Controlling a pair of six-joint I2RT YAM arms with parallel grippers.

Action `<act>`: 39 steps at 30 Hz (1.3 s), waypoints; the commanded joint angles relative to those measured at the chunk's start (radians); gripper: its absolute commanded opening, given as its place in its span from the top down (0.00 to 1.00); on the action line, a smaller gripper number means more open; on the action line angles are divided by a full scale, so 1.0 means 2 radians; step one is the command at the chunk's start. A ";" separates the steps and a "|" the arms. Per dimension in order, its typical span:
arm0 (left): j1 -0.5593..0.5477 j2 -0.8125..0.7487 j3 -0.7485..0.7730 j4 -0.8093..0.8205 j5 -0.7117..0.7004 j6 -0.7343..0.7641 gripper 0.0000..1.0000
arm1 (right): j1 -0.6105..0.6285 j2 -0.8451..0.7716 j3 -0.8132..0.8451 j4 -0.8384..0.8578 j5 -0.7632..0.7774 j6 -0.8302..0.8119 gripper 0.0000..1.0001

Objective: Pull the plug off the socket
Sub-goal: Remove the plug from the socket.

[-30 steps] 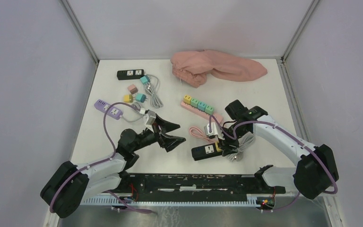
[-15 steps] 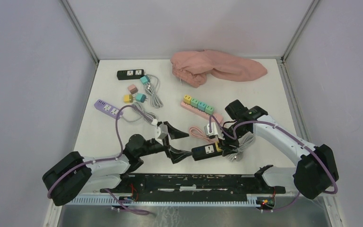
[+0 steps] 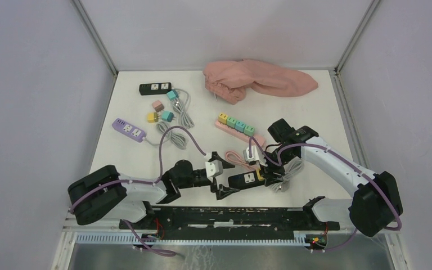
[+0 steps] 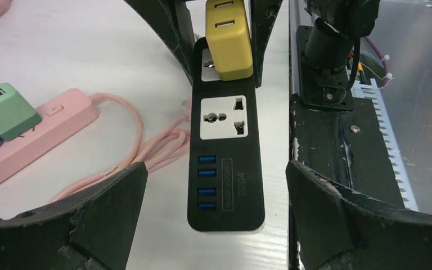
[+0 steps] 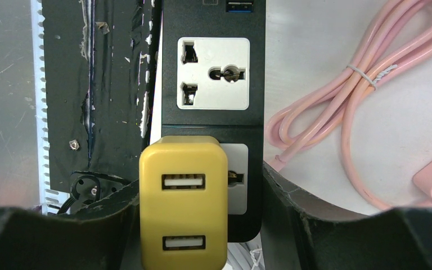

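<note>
A black socket strip [image 3: 243, 180] is held up near the table's front edge with a yellow plug [image 3: 259, 175] standing in its right-end socket. My right gripper [image 3: 264, 173] is shut across that end of the socket strip [image 5: 214, 56]. The yellow plug [image 5: 183, 211] stands between its fingers, against one of them. My left gripper [image 3: 228, 174] is open and wide. Its fingertips [image 4: 129, 185] straddle the USB end of the socket strip [image 4: 225, 169] without touching it. The yellow plug [image 4: 229, 39] shows at the far end in the left wrist view.
A pink strip [image 3: 233, 130] with several coloured plugs and its coiled pink cable [image 3: 236, 157] lie just behind. A grey cable [image 3: 289, 171] sits under the right arm. A purple strip [image 3: 128, 128], another black strip [image 3: 154, 88], loose plugs [image 3: 160, 111] and pink cloth [image 3: 259, 79] lie farther back.
My left arm has swung right and forward, bringing its open gripper from the table's left-middle to straddle the black strip's left end. The right arm and the plug have not moved.
</note>
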 commanded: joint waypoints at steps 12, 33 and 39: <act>-0.036 0.142 0.102 0.002 -0.004 0.029 0.18 | -0.002 -0.005 0.026 -0.003 -0.030 -0.007 0.96; -0.036 0.130 0.114 -0.037 -0.007 -0.008 0.97 | -0.010 -0.034 0.018 0.005 -0.035 0.006 0.07; -0.036 0.124 0.104 -0.028 -0.006 -0.019 0.97 | -0.022 -0.043 0.022 -0.004 -0.060 0.008 0.01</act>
